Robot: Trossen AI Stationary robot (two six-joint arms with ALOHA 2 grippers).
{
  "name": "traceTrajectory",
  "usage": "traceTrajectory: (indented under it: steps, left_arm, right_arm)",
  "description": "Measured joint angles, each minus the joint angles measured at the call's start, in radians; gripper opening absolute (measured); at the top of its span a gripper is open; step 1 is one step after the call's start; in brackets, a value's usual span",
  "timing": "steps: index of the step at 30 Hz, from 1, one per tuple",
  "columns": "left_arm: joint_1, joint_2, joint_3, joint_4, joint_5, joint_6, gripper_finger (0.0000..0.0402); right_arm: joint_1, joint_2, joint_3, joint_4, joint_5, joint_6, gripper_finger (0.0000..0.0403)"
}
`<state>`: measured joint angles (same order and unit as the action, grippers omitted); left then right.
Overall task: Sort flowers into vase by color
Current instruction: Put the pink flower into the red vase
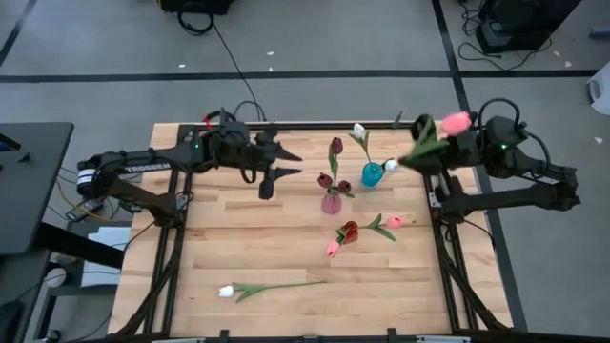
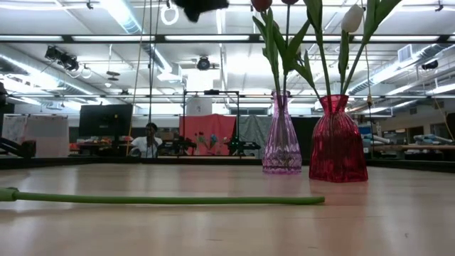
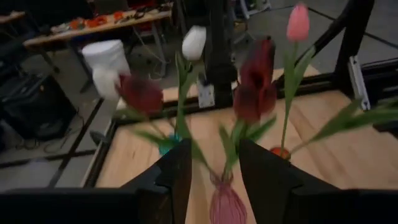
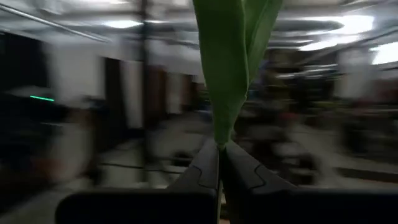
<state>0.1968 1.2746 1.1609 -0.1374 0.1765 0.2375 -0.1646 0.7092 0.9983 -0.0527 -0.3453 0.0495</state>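
Observation:
My right gripper [image 1: 437, 145] is up over the table's far right corner, shut on a pink tulip [image 1: 456, 121] with broad green leaves [image 4: 227, 68]. My left gripper [image 1: 278, 164] hovers open left of the vases, and its fingers [image 3: 180, 177] frame the purple vase [image 3: 225, 205] ahead without touching it. The purple vase [image 1: 331, 202] holds maroon tulips [image 1: 335, 146]. White tulips [image 1: 359, 130] stand in the teal vase [image 1: 372, 175]. Pink tulips [image 1: 394, 221] are in the red vase [image 1: 349, 232]. A white tulip [image 1: 272, 285] lies flat on the table's near part, its stem [image 2: 163, 200] along the wood. My right gripper pinches the pink tulip between its two shut fingers [image 4: 205, 168], low on the leaves near the stem [image 4: 219, 142]. The leaves rise straight out past the fingertips. The flower is lifted clear of the table, its pink head [image 1: 457, 121] toward the far right.
The three vases stand close together at the table's middle [image 2: 281, 153], [image 2: 338, 142]. Bare wood [image 1: 229, 238] lies left of them and along the near edge. Both arms' bases sit at the table's left and right sides. A person shows far off in the room [image 2: 150, 139].

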Motion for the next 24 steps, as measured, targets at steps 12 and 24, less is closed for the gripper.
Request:
traceTrajectory:
  steps: [12,24]
  left_arm:
    - [0.0,-0.131,-0.43,0.296,-0.052,-0.179,0.0137]
    - [-0.001,-0.156,-0.689,0.583,-0.056,-0.339,0.0137]
  right_arm:
    - [0.21,0.039,-0.12,0.095,0.042,0.106,0.0017]
    - [0.272,0.139,-0.12,0.043,0.085,0.008,0.0016]
